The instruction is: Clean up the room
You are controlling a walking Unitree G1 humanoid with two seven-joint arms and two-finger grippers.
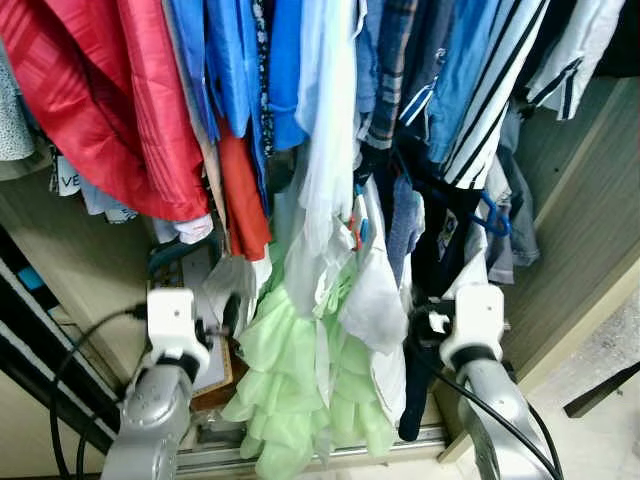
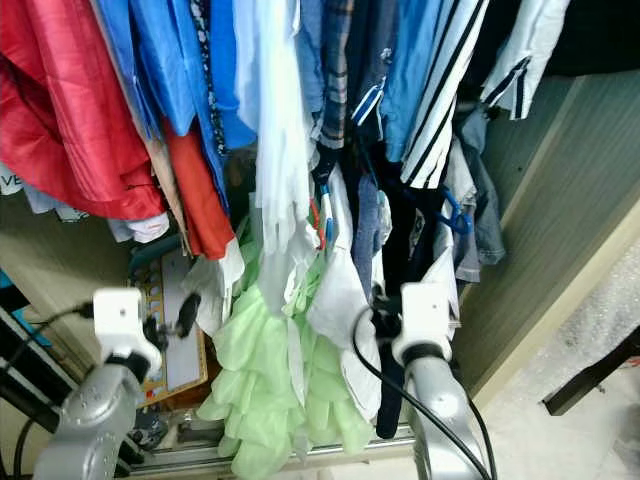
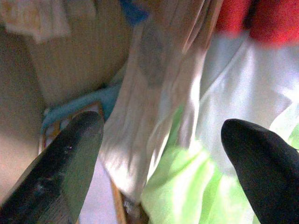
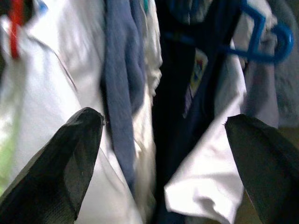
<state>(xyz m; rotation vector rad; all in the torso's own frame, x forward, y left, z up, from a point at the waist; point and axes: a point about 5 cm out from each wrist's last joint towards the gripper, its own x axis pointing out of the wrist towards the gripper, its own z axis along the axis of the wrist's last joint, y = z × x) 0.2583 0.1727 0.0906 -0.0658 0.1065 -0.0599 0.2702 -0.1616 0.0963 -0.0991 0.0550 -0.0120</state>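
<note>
I face an open wardrobe packed with hanging clothes. A red garment (image 1: 110,110) hangs at the left, with blue shirts (image 1: 240,70) and an orange piece (image 1: 243,200) beside it. A long white garment (image 1: 325,200) hangs in the middle and a striped shirt (image 1: 490,90) at the right. Below the middle is a light green ruffled garment (image 1: 290,390). My left gripper (image 3: 161,149) is open, its fingers close in front of the green and white cloth. My right gripper (image 4: 163,154) is open before a dark navy garment (image 4: 187,93) and a blue hanger (image 4: 261,42).
The wardrobe's wooden side panel (image 1: 590,230) stands at the right, and another panel (image 1: 80,270) at the left. A metal sliding track (image 1: 330,450) runs along the bottom. A colourful flat board (image 2: 165,340) leans low at the left. Pale floor (image 1: 610,400) lies at the right.
</note>
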